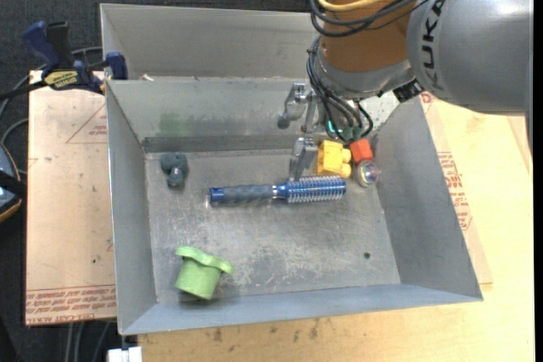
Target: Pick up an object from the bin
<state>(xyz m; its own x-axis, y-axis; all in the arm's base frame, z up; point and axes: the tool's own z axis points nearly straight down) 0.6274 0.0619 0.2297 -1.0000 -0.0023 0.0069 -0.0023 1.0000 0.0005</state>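
Observation:
My gripper [293,147] hangs low in the bin's back right part, open, with nothing between its two metal fingers. The nearer fingertip [299,170] is just above the bristle head of a blue hairbrush [280,193], which lies flat across the middle of the bin with its handle pointing left. Right beside the gripper, against the right wall, sit a yellow block [333,158], an orange-red piece [361,150] and a small clear rounded piece [367,174].
A green flanged cup [200,271] lies on its side in the front left corner. A small grey-blue piece [175,168] sits near the left wall. The arm with its orange cover and cables reaches in over the back right rim.

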